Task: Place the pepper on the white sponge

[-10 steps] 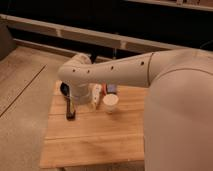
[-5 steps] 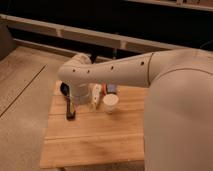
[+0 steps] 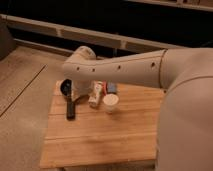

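Near the table's point(image 3: 100, 140) far-left corner sits a black pan point(image 3: 65, 88). The end effector point(image 3: 79, 96) hangs just right of it, can't tell its state tbh. Next comes the white sponge point(image 3: 94, 96), with the pepper point(image 3: 102, 84) at its far end, then a blue-grey block point(image 3: 112, 88) and a white cup point(image 3: 110, 103).

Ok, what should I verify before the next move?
1. Tool located: ok, well above the wooden table's back left, between the black pan and the white sponge.
2. Sponge in view: ok, beside the white cup.
3. Pepper on sponge: cannot tell; a small red spot shows at its far end.
4. Pepper held by tool: no.
5. Cup upright: ok.
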`<act>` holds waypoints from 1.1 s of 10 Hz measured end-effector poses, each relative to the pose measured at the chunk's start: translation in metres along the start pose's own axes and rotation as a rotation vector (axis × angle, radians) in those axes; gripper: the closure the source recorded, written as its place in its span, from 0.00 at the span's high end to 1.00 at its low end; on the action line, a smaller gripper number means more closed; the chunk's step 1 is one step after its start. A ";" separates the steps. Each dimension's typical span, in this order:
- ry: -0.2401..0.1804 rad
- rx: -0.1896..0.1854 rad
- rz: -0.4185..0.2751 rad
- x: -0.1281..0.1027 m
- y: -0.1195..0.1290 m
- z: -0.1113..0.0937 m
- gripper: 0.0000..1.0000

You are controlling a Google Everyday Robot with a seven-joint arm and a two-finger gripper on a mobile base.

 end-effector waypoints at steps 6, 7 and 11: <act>-0.098 -0.018 -0.047 -0.021 -0.009 -0.018 0.65; -0.107 -0.022 0.017 -0.032 -0.028 -0.016 0.65; -0.154 -0.077 0.139 -0.066 -0.078 -0.007 0.65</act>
